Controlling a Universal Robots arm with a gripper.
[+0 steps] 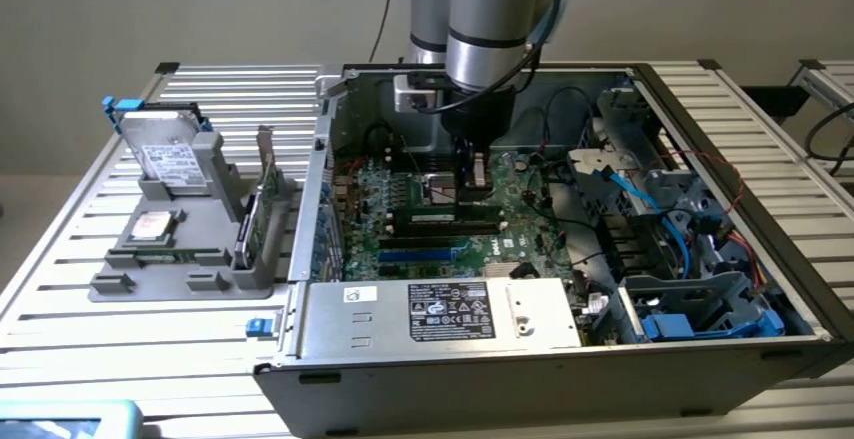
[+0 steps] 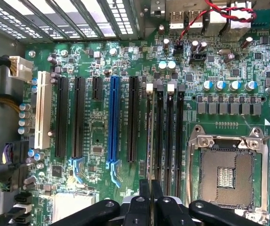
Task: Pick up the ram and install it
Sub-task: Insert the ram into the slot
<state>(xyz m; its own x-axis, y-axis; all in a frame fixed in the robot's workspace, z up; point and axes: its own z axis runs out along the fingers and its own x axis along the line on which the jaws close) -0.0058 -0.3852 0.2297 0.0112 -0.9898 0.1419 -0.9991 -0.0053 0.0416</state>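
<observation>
Closely, ram (image 2: 149,136) beside empty slots (image 2: 170,136)

Slatted table (image 1: 160,351) bears case (image 1: 534,391) (holder (image 1: 160,281) too)

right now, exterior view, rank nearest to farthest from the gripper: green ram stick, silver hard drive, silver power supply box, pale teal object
1. green ram stick, at the gripper's jaws
2. silver power supply box, case front
3. silver hard drive, exterior view's left
4. pale teal object, lower corner, same side
</observation>
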